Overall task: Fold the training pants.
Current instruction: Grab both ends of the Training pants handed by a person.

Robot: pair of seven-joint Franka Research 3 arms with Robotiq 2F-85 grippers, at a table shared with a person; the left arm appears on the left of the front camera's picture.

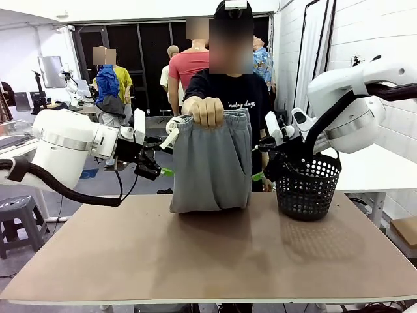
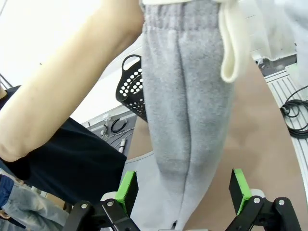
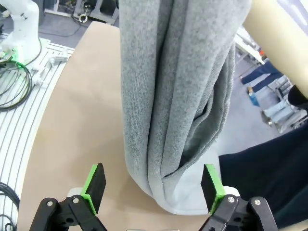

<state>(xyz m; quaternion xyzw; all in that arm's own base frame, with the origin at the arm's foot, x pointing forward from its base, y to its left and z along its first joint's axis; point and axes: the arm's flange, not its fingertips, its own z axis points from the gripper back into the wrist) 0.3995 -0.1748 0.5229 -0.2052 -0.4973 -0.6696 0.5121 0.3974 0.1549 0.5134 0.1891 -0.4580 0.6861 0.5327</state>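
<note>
The training pants hung vertically from the person's hand. The left end effector stood at their 9 o'clock and the right end effector at 3, both wide open and empty.

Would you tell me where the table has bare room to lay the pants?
The near half of the table is bare, in front of the training pants and the basket. Crowded at the far edge: pants, basket, left gripper, right gripper.

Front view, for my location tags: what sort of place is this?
Probably a robotics lab or test workshop, not a home: a white left arm and right arm flank a plain table, and a person's hand holds up the training pants between them.
</note>
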